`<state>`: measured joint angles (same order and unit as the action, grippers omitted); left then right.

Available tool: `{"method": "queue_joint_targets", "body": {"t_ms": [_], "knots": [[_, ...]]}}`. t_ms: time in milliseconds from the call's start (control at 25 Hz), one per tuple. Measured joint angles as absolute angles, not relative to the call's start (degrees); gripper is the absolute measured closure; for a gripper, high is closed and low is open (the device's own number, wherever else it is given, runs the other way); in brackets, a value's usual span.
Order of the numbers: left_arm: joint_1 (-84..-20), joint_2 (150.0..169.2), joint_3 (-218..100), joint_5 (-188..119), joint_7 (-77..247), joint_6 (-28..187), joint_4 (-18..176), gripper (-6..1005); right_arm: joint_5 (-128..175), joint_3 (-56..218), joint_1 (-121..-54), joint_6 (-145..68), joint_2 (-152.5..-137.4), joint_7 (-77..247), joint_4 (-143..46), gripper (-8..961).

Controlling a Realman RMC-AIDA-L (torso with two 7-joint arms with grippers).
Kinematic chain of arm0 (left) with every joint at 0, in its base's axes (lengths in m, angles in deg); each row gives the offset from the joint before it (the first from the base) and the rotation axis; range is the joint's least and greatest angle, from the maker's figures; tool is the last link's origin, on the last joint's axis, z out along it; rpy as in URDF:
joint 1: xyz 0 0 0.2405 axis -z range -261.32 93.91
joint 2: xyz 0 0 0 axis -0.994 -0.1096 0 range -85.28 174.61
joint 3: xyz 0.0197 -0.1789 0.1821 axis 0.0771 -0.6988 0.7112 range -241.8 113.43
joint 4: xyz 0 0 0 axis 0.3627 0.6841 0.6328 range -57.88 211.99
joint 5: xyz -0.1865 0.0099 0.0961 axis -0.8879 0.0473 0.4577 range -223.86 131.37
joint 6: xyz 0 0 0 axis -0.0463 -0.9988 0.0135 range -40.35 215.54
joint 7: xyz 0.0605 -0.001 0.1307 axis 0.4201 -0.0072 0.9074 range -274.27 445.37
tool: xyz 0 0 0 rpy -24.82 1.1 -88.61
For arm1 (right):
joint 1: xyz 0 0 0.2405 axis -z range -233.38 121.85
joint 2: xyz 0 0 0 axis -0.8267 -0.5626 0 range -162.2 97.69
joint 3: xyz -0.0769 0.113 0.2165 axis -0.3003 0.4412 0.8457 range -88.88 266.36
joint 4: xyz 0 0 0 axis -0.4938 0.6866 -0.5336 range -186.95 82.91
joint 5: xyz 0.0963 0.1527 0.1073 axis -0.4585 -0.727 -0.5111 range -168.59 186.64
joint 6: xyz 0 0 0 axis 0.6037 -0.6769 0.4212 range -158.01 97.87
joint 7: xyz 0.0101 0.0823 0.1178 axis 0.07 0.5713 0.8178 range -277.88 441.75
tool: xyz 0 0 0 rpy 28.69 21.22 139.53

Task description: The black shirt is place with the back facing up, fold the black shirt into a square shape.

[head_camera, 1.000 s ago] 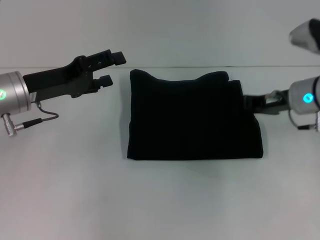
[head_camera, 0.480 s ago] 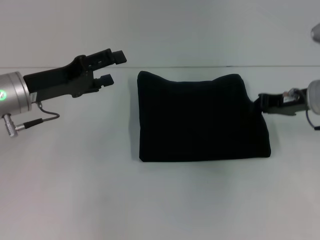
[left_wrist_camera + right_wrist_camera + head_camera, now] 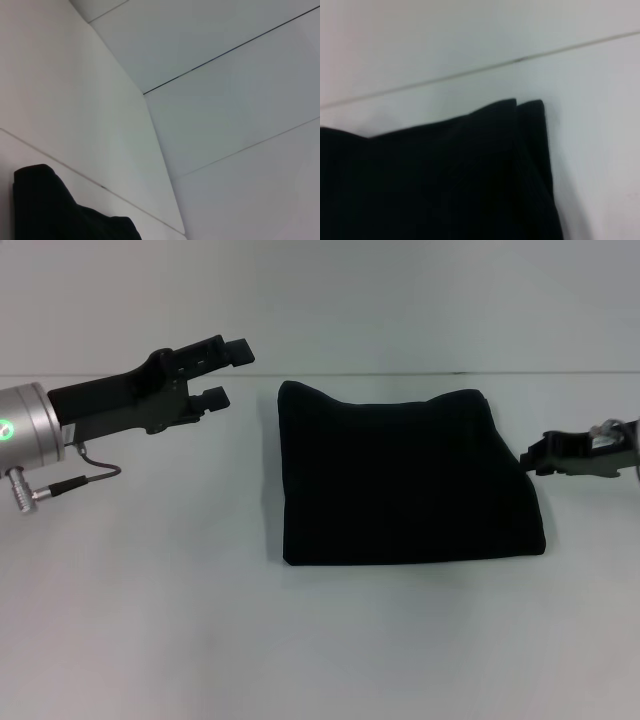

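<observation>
Black soft cloth shirt (image 3: 410, 478) lies folded nearly square on white counter (image 3: 320, 640); left gripper (image 3: 224, 373) hovers beside it, jaws released; right gripper (image 3: 545, 455) at its edge, jaws nearly shut.

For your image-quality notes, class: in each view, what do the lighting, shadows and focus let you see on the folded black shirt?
Head view: even light, only a faint shadow under the black shirt, which reads as one flat dark mass with no fold lines. Right wrist view: soft focus, yet two layered edges show at its corner. Left wrist view: only the dark far edge with both its corners shows, against the white counter.
</observation>
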<state>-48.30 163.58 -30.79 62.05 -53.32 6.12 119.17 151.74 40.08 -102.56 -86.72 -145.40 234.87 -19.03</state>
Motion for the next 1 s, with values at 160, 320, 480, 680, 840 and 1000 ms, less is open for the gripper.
{"method": "queue_joint_targets", "body": {"t_ms": [160, 320, 480, 680, 840, 1000], "knots": [[-48.3, 163.58, -30.8, 62.0, -53.3, 6.0, 119.1, 62, 145.7, 42.6, -100.8, -95.5, -144.58, 231.6, -15.6, 861], [-48.3, 163.58, -30.8, 62.0, -53.3, 6.3, 119.1, 62, 142.6, 42.6, -101.1, -102.4, -144.75, 229.9, -15.5, 676], [-48.3, 163.58, -30.8, 62.0, -53.2, 6.4, 118.6, 62, 144.5, 41.7, -103.5, -102.0, -145.54, 230.2, -19.0, 634], [-48.4, 163.58, -30.9, 62.0, -53.1, 6.4, 118.5, 62, 149.3, 41.2, -105.4, -98.7, -145.89, 231.9, -21.6, 635], [-48.6, 163.59, -30.9, 61.8, -53.1, 6.4, 118.5, 62, 153.7, 40.7, -105.1, -100.0, -145.67, 234.6, -20.2, 635], [-48.8, 163.56, -30.9, 61.4, -53.1, 6.0, 118.6, 63, 156.0, 41.2, -101.0, -103.6, -144.81, 237.7, -11.5, 635]]}}
